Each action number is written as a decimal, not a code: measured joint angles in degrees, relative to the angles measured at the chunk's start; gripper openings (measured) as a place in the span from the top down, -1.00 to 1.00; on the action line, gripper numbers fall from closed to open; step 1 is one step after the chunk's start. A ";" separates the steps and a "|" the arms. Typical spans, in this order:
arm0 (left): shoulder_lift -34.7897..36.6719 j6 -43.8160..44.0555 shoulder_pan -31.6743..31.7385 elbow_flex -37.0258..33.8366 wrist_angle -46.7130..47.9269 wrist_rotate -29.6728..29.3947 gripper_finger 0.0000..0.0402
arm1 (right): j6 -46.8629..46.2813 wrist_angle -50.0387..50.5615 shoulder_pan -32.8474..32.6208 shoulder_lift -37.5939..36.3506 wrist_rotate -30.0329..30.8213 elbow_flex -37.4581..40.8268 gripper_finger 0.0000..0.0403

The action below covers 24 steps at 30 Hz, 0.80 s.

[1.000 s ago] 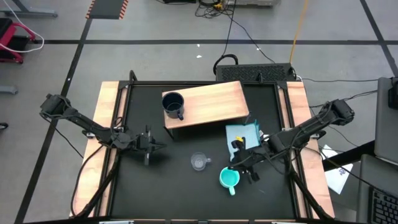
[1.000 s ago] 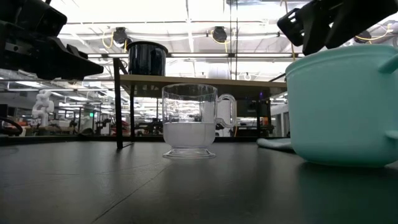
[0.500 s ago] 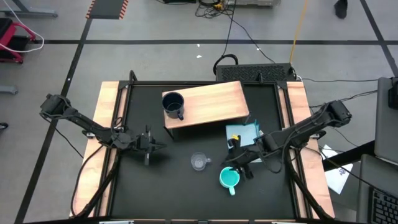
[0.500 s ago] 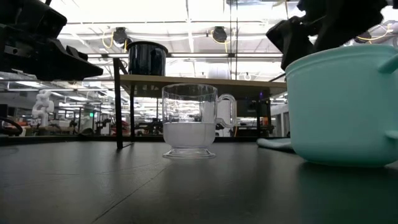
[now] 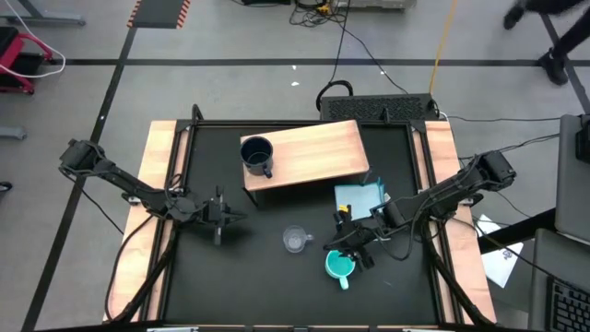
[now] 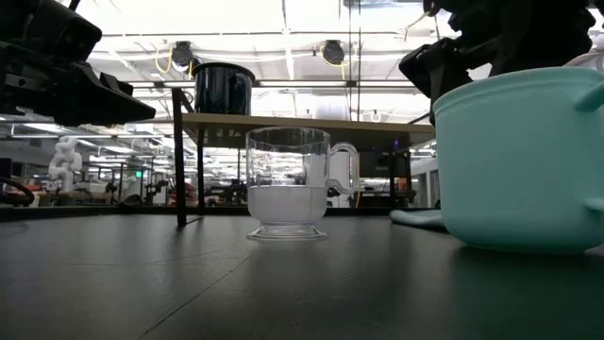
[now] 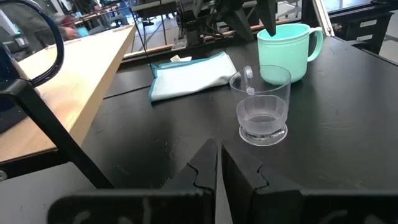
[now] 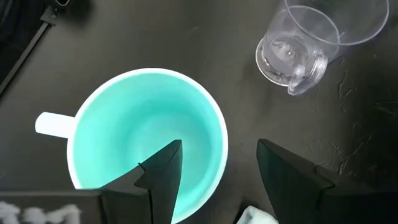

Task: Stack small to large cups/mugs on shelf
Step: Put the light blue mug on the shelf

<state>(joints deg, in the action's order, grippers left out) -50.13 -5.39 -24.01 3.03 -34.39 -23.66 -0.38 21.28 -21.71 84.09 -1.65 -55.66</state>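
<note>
Turquoise mug point(image 5: 339, 266): empty, upright on the table's near right. Right gripper point(image 8: 214, 165): jaws spread, straddling its rim. Clear glass cup point(image 5: 295, 241): about half full, just left. Navy mug point(image 5: 257, 155): on the shelf point(image 5: 318, 152). Left gripper point(image 7: 219, 163): closed, idle, left.

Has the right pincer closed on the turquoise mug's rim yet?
No: the right pincer is open, its fingers straddling the rim of the turquoise plastic mug without clamping it.
</note>
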 joint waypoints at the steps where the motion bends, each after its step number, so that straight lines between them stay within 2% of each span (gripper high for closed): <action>1: 0.00 0.00 0.00 0.00 0.00 0.00 0.87 | -0.09 -0.02 0.00 0.00 0.00 0.00 0.00; 13: 0.00 0.09 0.00 0.00 -0.02 0.02 0.87 | -0.05 0.04 -0.01 -0.03 -0.01 0.00 0.00; 18: 0.00 0.24 0.00 0.00 0.00 0.04 0.87 | 1.25 0.79 -0.11 -0.04 -3.91 0.04 0.00; 24: 0.00 1.26 -0.02 0.00 0.48 0.06 0.87 | 1.28 -2.91 0.28 -0.02 -4.30 1.18 0.00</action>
<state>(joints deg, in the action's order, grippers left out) -50.13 -4.13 -24.03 3.03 -33.92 -23.60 0.91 18.37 -21.43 84.07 -5.95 -54.48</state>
